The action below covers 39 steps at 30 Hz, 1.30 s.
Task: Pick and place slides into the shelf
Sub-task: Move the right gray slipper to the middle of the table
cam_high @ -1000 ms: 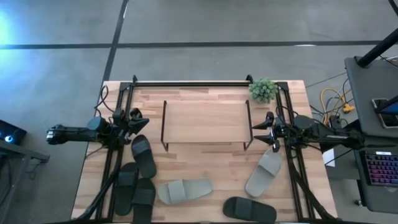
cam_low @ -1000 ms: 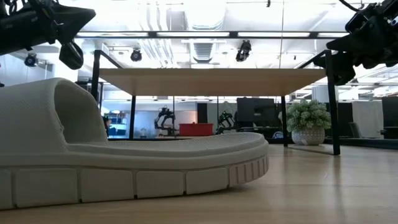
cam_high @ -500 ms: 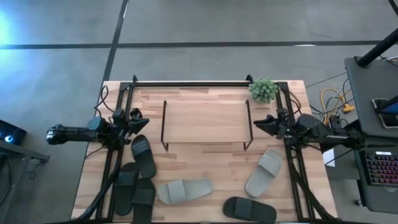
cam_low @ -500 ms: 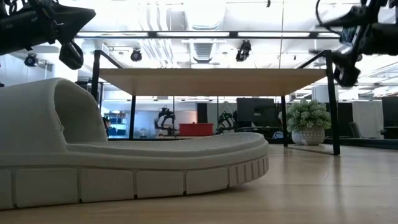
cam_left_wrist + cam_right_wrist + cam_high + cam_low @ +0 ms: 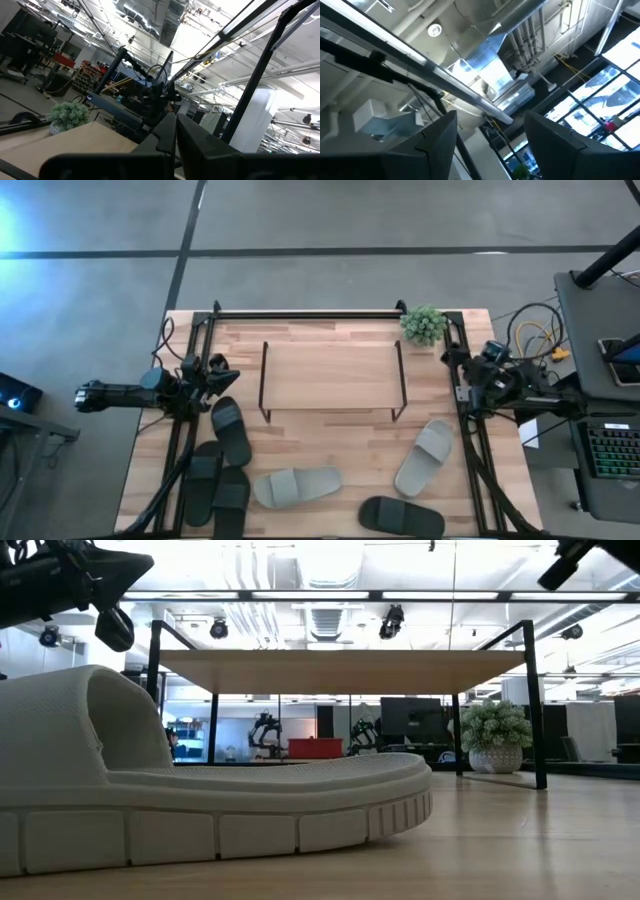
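Overhead, shelf [image 5: 330, 375] top bare.

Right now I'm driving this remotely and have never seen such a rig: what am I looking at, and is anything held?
Two dark robot arms work at a wooden table. One camera looks straight down, one sits at table height, and one rides on each wrist. The left gripper is shut and empty, by the table's left edge. The right gripper is open and empty, raised at the right edge, aimed at the ceiling. The shelf stands mid-table with nothing on top. Six slides lie in front of it: four black, two grey. A small potted plant sits at the back.
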{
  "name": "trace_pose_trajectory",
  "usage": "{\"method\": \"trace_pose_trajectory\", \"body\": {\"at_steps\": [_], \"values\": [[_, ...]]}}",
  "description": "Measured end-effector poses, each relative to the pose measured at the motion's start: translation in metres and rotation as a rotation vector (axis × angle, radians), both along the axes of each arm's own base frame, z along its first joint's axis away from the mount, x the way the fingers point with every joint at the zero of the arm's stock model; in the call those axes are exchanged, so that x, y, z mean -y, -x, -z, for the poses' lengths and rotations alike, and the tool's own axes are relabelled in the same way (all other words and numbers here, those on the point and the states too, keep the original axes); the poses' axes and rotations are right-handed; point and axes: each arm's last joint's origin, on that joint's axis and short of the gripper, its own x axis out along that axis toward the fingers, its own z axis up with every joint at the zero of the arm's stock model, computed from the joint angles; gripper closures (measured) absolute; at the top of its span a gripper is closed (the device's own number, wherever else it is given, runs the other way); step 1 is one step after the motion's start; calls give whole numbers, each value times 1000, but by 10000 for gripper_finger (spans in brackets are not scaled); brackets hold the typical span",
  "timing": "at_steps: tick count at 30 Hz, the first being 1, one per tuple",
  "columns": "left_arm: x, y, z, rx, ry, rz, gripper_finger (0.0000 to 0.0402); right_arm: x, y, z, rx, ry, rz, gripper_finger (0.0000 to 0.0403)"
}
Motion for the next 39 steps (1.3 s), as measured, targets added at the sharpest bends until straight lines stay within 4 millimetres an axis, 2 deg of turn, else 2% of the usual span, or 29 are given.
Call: {"method": "trace_pose_trajectory", "body": {"at_steps": [6, 9, 12, 15, 19, 22, 27, 33, 39], "values": [[0, 0, 0, 0, 0, 0, 402, 0, -10, -10, -27, -14, -20, 181], [0, 0, 0, 0, 0, 0, 402, -2, -21, -27, -70, 1, -91, 181], [0, 0, 0, 0, 0, 0, 402, -5, -42, -50, -156, 31, -182, 181], [0, 0, 0, 0, 0, 0, 402, -10, -71, -64, -402, -9, -288, 181], [0, 0, 0, 0, 0, 0, 402, -21, -95, -61, -943, -133, -389, 181], [0, 0, 0, 0, 0, 0, 402, -35, -101, -63, -1236, -195, -447, 181], [0, 0, 0, 0, 0, 0, 402, -63, -99, -88, -1508, -247, -526, 181], [0, 0, 0, 0, 0, 0, 402, -98, -93, -96, -1876, -313, -398, 181], [0, 0, 0, 0, 0, 1, 402, -132, -101, -75, -2199, -274, -156, 181]]}}
